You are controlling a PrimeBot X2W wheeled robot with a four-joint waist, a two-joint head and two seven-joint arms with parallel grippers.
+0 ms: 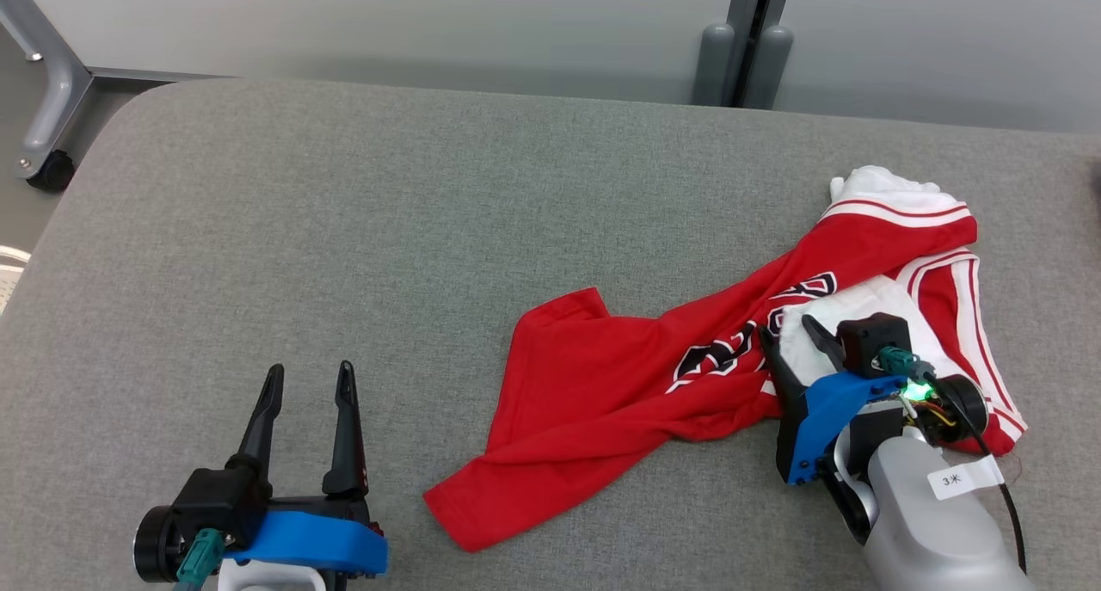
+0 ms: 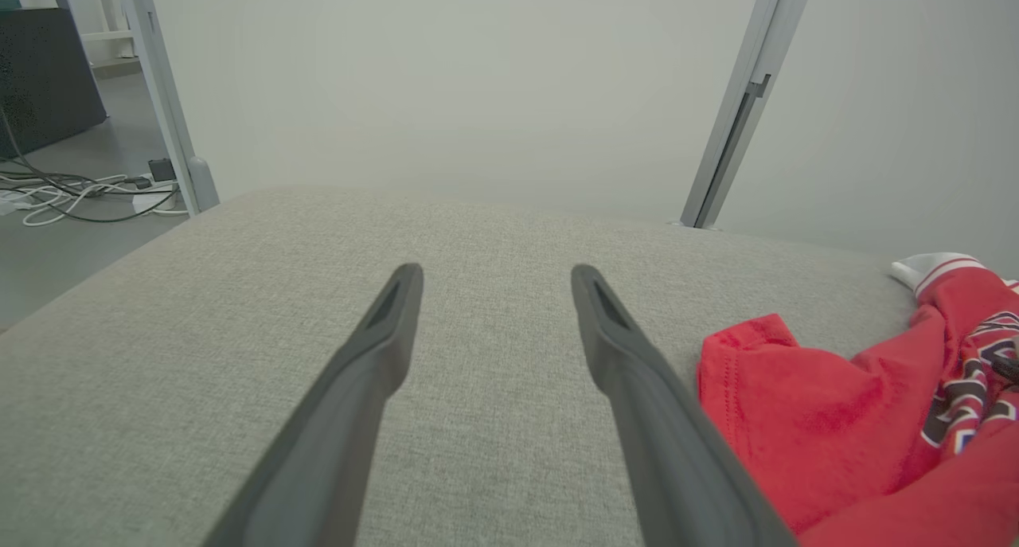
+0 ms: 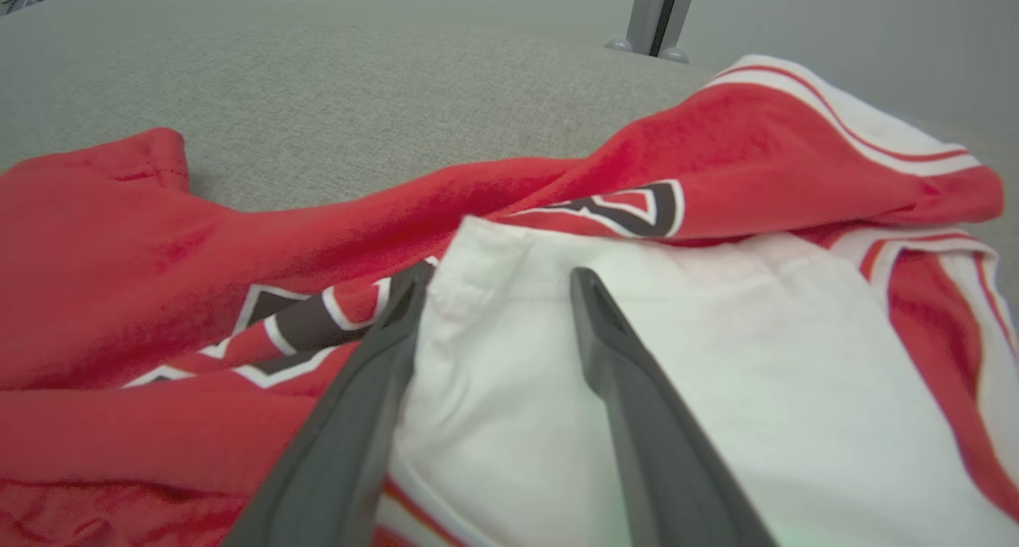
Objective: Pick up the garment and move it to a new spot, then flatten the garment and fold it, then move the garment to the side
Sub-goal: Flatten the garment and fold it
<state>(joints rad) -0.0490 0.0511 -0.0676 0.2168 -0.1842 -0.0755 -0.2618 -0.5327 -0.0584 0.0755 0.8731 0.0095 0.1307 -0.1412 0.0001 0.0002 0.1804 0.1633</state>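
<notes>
The right pincer [image 1: 784,326] stands wide open and empty, its tips straddling the white panel of the crumpled red-and-white cloth jersey [image 1: 602,384], which lies on the grey fabric-covered counter [image 1: 344,230]. The left pincer [image 1: 310,372], equally open and empty, waits by the near edge. The jersey looks light, limp and quick to bunch, so a pinch on a stitched hem or shoulder edge seems the surest hold.
</notes>
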